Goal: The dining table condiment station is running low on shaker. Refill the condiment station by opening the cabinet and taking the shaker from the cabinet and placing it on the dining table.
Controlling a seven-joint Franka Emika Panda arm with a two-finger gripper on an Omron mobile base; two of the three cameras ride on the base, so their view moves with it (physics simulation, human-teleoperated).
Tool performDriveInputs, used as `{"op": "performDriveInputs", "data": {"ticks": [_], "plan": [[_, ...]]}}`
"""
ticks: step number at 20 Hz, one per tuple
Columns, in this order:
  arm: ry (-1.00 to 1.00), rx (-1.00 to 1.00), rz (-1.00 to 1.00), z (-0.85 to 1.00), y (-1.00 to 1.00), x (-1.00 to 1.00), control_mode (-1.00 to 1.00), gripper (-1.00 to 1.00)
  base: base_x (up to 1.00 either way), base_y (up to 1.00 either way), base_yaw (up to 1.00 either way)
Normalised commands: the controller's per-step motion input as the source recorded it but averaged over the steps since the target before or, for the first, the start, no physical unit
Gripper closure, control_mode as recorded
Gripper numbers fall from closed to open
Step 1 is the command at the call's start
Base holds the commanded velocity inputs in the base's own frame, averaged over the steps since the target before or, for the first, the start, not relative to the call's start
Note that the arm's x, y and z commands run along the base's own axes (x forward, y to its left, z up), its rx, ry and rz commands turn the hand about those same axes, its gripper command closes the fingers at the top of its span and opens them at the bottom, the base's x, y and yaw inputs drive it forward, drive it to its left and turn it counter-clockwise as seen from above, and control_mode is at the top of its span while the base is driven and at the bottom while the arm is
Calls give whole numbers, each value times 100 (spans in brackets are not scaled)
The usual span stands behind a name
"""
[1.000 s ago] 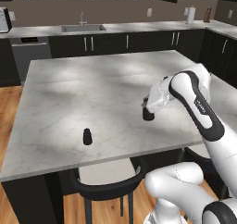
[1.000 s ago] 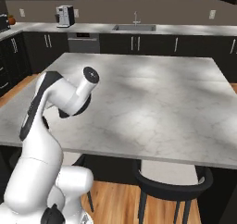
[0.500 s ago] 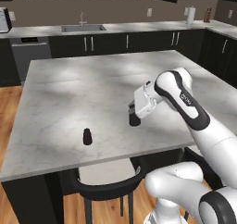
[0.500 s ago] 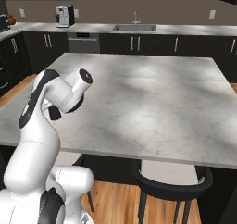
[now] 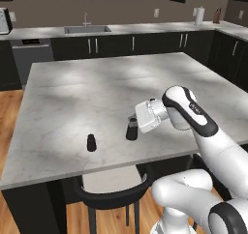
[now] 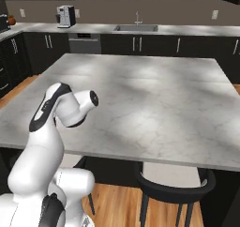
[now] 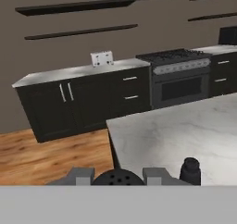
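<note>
My gripper (image 5: pixel 131 127) reaches left over the dining table (image 5: pixel 97 88), shut on a small dark shaker (image 5: pixel 131 132) that hangs at or just above the marble top, near the front edge. In the hand view the shaker's round perforated top (image 7: pixel 118 178) sits between my two grey fingertips (image 7: pixel 155 175). A second dark shaker (image 5: pixel 91 142) stands upright on the table a little to the left; it is also in the hand view (image 7: pixel 190 171). In the right base view my arm's white body hides the hand. The cabinet is out of view.
A dark chair (image 5: pixel 111 194) is tucked under the table's front edge below the shakers, another (image 6: pixel 173 179) further right. Low black cabinets and a sink counter (image 5: pixel 87 30) run along the back wall. A stove (image 7: pixel 180 75) stands beyond the table's left end.
The arm has swung left across the table and toward the front edge, carrying the shaker closer to the second shaker. The jaws stayed as they were.
</note>
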Motion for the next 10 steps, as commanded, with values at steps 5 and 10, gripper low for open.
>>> {"op": "performDriveInputs", "data": {"ticks": [5,10], "plan": [[-1,6,0,-2,7,5,-100,100,0,0,0],[0,0,0,-11,15,23,-100,100,0,0,0]]}}
